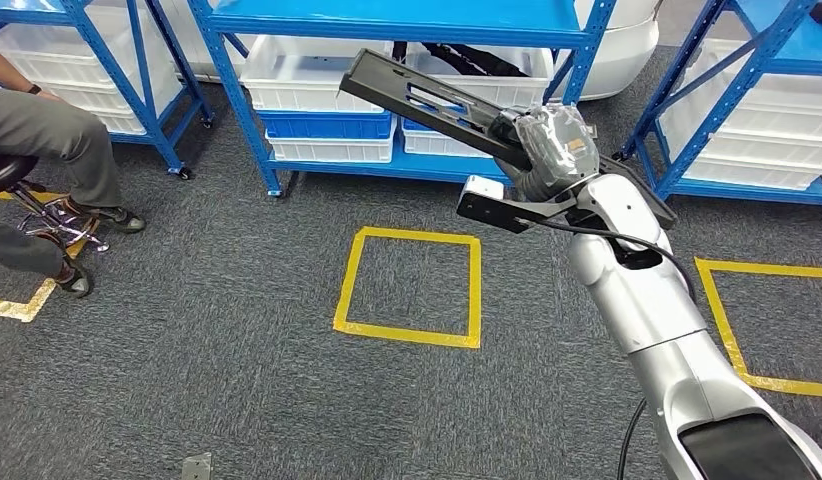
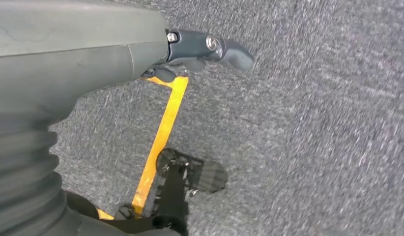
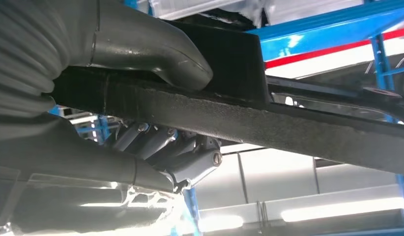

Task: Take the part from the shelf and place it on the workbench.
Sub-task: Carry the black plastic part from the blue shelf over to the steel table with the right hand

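Part (image 1: 427, 100) clamped between thumb (image 3: 156, 54), fingers (image 3: 190, 157)

Grey carpeted floor (image 1: 237, 380) bears a yellow tape square (image 1: 409, 287). Blue shelf (image 1: 407, 20) stands on it, holding white bins (image 1: 307, 75).

Right hand (image 1: 547, 150) raised, fingers (image 3: 190, 160) clamped

Dark grey carpet (image 1: 217, 380) with yellow tape squares (image 1: 409, 288), blue shelving (image 1: 407, 20) holding white bins (image 1: 307, 72) behind.
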Controlling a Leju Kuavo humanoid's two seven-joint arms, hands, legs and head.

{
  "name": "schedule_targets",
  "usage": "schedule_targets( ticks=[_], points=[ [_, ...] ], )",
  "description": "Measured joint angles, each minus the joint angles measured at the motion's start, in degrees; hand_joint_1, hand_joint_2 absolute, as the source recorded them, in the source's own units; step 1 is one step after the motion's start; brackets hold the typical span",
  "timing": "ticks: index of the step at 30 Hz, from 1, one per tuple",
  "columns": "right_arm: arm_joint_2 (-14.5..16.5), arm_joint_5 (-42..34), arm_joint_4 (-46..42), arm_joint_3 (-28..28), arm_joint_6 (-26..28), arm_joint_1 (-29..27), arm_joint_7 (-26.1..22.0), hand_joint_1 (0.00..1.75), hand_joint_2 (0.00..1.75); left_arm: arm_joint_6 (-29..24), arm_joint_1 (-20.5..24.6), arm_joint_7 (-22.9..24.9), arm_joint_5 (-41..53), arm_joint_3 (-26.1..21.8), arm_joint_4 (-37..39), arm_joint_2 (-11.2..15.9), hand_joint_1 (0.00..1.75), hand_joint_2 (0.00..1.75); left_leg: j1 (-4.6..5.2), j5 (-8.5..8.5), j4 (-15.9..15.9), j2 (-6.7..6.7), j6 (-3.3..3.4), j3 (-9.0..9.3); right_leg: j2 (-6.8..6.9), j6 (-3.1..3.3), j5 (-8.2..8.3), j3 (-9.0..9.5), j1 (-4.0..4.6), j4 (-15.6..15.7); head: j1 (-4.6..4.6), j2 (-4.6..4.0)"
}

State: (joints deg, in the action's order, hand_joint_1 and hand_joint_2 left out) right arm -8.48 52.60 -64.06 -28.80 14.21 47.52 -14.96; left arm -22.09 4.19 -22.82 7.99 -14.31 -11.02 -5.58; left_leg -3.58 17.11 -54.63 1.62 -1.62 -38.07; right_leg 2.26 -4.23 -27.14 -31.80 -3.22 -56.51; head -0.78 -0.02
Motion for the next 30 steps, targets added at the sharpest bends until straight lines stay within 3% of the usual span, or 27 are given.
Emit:
schedule_targets(
  ticks=[2, 4, 6, 8, 9, 10, 11, 12, 14, 15, 16, 18, 20, 21, 23, 25, 26, 28, 29, 30],
  points=[
    [0.2, 0.0, -0.2, 0.1, 0.0, 0.1, 0.0, 1.75, 1.75, -0.1, -0.1, 0.0, 0.0, 0.0, 0.0, 0.0, 0.00, 1.75, -0.18, 0.55, 0.2, 0.84, -0.98, 0.37, -0.56, 1.58, 0.32, -0.20, 0.41, 0.0, -0.12, 0.00],
    [0.3, 0.1, -0.3, 0.3, 0.0, 0.2, 0.0, 1.75, 1.75, -0.1, -0.2, 0.0, 0.1, -0.1, 0.0, -0.1, 0.00, 1.75, -0.55, 1.67, -0.4, 1.09, -1.40, 0.26, -1.33, 2.91, 1.17, -0.22, 0.27, 0.1, -0.24, 0.00],
    [0.4, 0.2, -0.5, 0.5, 0.0, 0.2, 0.0, 1.75, 1.75, -0.2, -0.2, 0.0, 0.3, -0.1, 0.0, 0.0, 0.00, 1.75, -0.60, 6.02, -5.7, 0.06, -1.32, -1.83, -2.03, 4.01, 2.17, -0.55, 0.21, 0.1, -0.46, 0.00],
    [0.5, 0.3, -0.5, 0.6, 0.0, 0.0, 0.0, 1.75, 1.75, -0.3, -0.3, 0.0, 0.4, -0.1, 0.0, 0.0, 0.00, 1.75, -0.20, 11.36, -14.6, -0.99, -0.95, -5.01, -2.69, 4.50, 2.75, -1.16, 0.74, 0.1, -0.62, 0.00],
    [0.6, 0.3, -0.5, 0.6, 0.0, -0.1, 0.0, 1.75, 1.75, -0.4, -0.3, 0.0, 0.4, -0.1, 0.0, 0.0, 0.00, 1.75, 0.05, 12.78, -17.8, -1.22, -0.69, -5.87, -3.04, 4.58, 2.91, -1.36, 1.07, 0.0, -0.59, 0.00],
    [0.5, 0.3, -0.5, 0.7, 0.0, -0.3, -0.1, 1.75, 1.75, -0.5, -0.3, 0.0, 0.4, -0.1, 0.0, 0.1, 0.00, 1.75, 0.32, 13.17, -18.8, -1.30, -0.28, -5.71, -3.44, 4.63, 3.05, -1.52, 1.41, 0.0, -0.61, 0.00],
    [0.5, 0.4, -0.5, 0.7, 0.0, -0.4, -0.1, 1.75, 1.75, -0.6, -0.3, 0.0, 0.4, -0.1, 0.0, 0.1, 0.00, 1.75, 0.60, 12.62, -17.5, -1.42, 0.29, -4.33, -3.85, 4.62, 3.17, -1.63, 1.69, 0.0, -0.59, 0.00],
    [0.5, 0.4, -0.5, 0.8, 0.0, -0.3, -0.2, 1.75, 1.75, -0.6, -0.2, 0.0, 0.4, -0.1, 0.0, 0.1, 0.00, 1.75, 0.93, 11.46, -14.0, -1.77, 1.02, -1.93, -4.31, 4.55, 3.28, -1.75, 1.92, 0.0, -0.58, 0.00],
    [0.6, 0.4, -0.6, 0.9, -0.1, -0.1, -0.3, 1.75, 1.75, -0.7, -0.3, 0.0, 0.4, -0.2, 0.0, 0.2, 0.00, 1.75, 1.63, 9.14, -6.7, -3.54, 2.53, 2.72, -5.11, 4.31, 3.59, -1.89, 2.27, 0.0, -0.48, 0.00],
    [0.6, 0.4, -0.6, 0.9, -0.1, -0.1, -0.4, 1.75, 1.75, -0.7, -0.3, 0.0, 0.4, -0.2, 0.0, 0.2, 0.00, 1.75, 1.98, 8.40, -4.7, -4.17, 3.06, 4.04, -5.47, 4.13, 3.75, -1.95, 2.40, 0.0, -0.46, 0.00],
    [0.7, 0.4, -0.6, 0.9, -0.1, 0.0, -0.4, 1.75, 1.75, -0.7, -0.3, 0.0, 0.4, -0.2, 0.0, 0.2, 0.00, 1.75, 2.25, 8.02, -4.0, -4.43, 3.35, 4.44, -5.81, 3.92, 3.91, -2.03, 2.43, 0.1, -0.39, 0.00],
    [0.8, 0.5, -0.6, 1.0, -0.1, 0.1, -0.5, 1.75, 1.75, -0.7, -0.3, 0.0, 0.4, -0.2, 0.0, 0.2, 0.00, 1.75, 2.41, 7.41, -3.6, -3.56, 3.67, 4.57, -6.34, 3.33, 4.23, -2.32, 2.51, 0.2, -0.41, 0.00],
    [0.6, 0.6, -0.6, 1.1, -0.1, 0.2, -0.5, 1.75, 1.75, -0.7, -0.2, 0.0, 0.4, -0.3, 0.0, 0.1, 0.00, 1.75, 2.38, 6.51, -2.4, -2.65, 4.15, 4.74, -5.19, 3.15, 3.22, -3.63, 2.65, -1.4, -0.20, 0.00],
    [0.6, 0.6, -0.6, 1.1, -0.1, 0.3, -0.5, 1.75, 1.75, -0.7, -0.2, 0.0, 0.4, -0.3, 0.0, 0.1, 0.00, 1.75, 2.38, 6.10, -1.9, -2.16, 4.37, 4.74, -4.28, 3.29, 1.85, -5.01, 2.68, -3.9, -0.09, 0.00],
    [0.5, 0.6, -0.5, 1.2, -0.1, 0.4, -0.5, 1.75, 1.75, -0.7, -0.2, 0.0, 0.4, -0.3, 0.0, 0.0, 0.00, 1.75, 2.66, 5.79, -1.8, -1.32, 4.59, 4.31, -3.11, 3.47, -1.70, -8.78, 2.41, -11.9, 0.04, 0.00],
    [0.5, 0.6, -0.5, 1.1, -0.2, 0.1, -0.6, 1.75, 1.75, -0.7, -0.3, 0.0, 0.4, -0.3, 0.0, 0.0, 0.00, 1.75, 2.75, 5.66, -1.8, -0.56, 4.54, 3.96, -2.95, 2.92, -3.34, -10.98, 2.15, -17.0, 0.06, 0.00],
    [0.5, 0.6, -0.5, 1.1, -0.2, 0.0, -0.6, 1.75, 1.75, -0.7, -0.3, 0.0, 0.4, -0.3, 0.0, -0.1, 0.00, 1.75, 2.76, 5.61, -1.9, -0.19, 4.46, 3.86, -2.81, 2.38, -2.71, -10.15, 2.06, -15.9, 0.08, 0.00],
    [0.5, 0.7, -0.5, 1.1, -0.2, 0.2, -0.6, 1.75, 1.75, -0.7, -0.3, 0.0, 0.4, -0.3, 0.0, -0.2, 0.00, 1.75, 2.85, 5.67, -2.1, 0.59, 4.15, 3.73, -1.45, 1.51, -0.12, -5.62, 1.92, -7.9, 0.08, 0.00],
    [0.5, 0.7, -0.5, 1.1, -0.1, 0.3, -0.7, 1.75, 1.75, -0.7, -0.3, 0.0, 0.4, -0.3, 0.0, -0.2, 0.00, 1.75, 2.99, 5.78, -2.4, 0.98, 3.87, 3.63, -0.64, 1.37, 1.14, -3.12, 2.04, -3.6, 0.08, 0.00],
    [0.5, 0.7, -0.5, 1.1, -0.1, 0.4, -0.7, 1.75, 1.75, -0.7, -0.2, 0.0, 0.4, -0.3, 0.0, -0.2, 0.00, 1.75, 3.16, 5.87, -2.6, 1.32, 3.54, 3.54, -0.12, 1.62, 1.83, -1.73, 2.15, -0.9, 0.03, 0.00]
  ],
)
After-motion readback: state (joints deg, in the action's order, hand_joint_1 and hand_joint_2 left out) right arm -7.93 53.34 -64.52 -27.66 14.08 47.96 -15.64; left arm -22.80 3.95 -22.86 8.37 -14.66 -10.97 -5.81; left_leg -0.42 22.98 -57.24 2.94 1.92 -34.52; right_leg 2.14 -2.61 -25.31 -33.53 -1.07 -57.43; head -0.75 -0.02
